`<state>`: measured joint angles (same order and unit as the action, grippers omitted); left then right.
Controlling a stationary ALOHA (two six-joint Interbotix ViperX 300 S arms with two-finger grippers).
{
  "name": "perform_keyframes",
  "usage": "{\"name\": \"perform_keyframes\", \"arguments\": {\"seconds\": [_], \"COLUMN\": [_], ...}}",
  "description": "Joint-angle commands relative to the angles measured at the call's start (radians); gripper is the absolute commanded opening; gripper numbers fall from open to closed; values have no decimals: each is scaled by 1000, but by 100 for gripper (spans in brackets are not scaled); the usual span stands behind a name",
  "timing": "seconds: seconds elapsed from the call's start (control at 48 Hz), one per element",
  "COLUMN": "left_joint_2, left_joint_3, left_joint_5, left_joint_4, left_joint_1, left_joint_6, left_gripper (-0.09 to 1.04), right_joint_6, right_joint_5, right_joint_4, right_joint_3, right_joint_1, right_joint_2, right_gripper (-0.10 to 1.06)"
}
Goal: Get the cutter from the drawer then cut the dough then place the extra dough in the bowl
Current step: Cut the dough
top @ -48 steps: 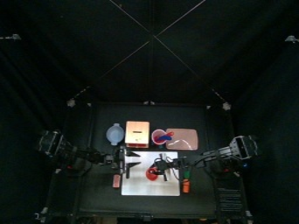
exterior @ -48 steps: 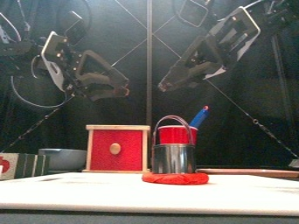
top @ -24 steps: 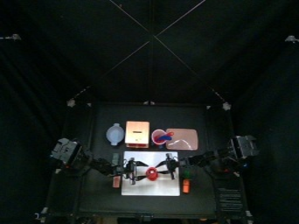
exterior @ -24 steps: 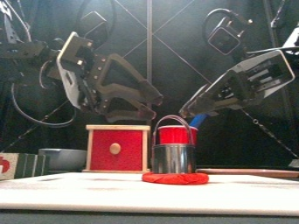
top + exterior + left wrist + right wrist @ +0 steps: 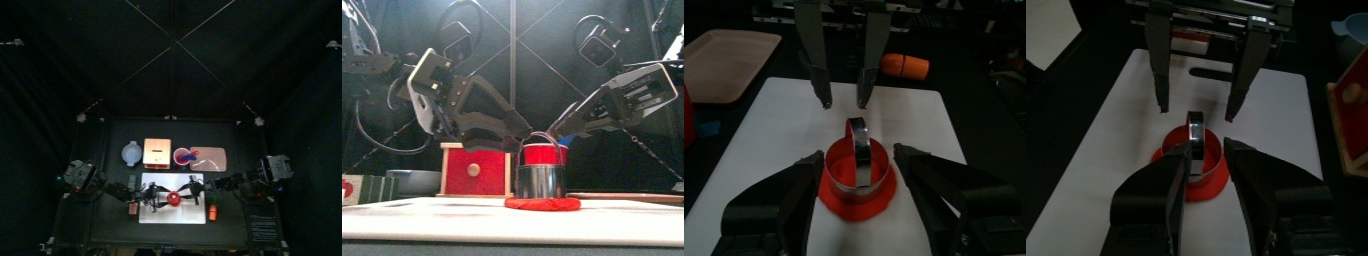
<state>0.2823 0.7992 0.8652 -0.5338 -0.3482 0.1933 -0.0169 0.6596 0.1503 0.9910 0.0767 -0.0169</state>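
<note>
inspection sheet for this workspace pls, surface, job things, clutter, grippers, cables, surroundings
surface: white cutting board lies flat at the front middle.
job's things: round metal cutter stands on the red dough, handle up, with dough showing around its base. The wooden box is behind the board and its red drawer front looks shut. The blue-grey bowl is left of the box, with no dough seen in it.
clutter: red cup with toy knives at the left end of the pink tray; orange toy beside the board's right edge.
grippers: left gripper and right gripper are both open, low on either side of the cutter, holding nothing.
cables: black cables loop from the arms
surroundings: black curtains and a metal frame around the table
</note>
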Motion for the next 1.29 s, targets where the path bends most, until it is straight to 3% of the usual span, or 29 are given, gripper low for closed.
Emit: {"name": "perform_keyframes", "arguments": {"seconds": [0.021, 0.333, 0.646, 1.292], "left_joint_2": [-3, 12, 17, 17], "left_joint_3": [-20, -21, -25, -23], "left_joint_5": [3, -3, -28, -26], "left_joint_4": [0, -6, -9, -9], "left_joint_1": [-2, -2, -2, -2], "left_joint_6": [5, 0, 2, 9], "left_gripper": [91, 91, 91, 88], "right_joint_6": [-2, -2, -2, -3], "right_joint_5": [9, 9, 2, 2], "right_joint_4": [-3, 2, -8, -26], "right_joint_3": [-21, -69, -5, -60], "right_joint_1": [0, 2, 25, 41], "right_joint_2": [-3, -75, 9, -57], "right_gripper": [72, 72, 72, 72]}}
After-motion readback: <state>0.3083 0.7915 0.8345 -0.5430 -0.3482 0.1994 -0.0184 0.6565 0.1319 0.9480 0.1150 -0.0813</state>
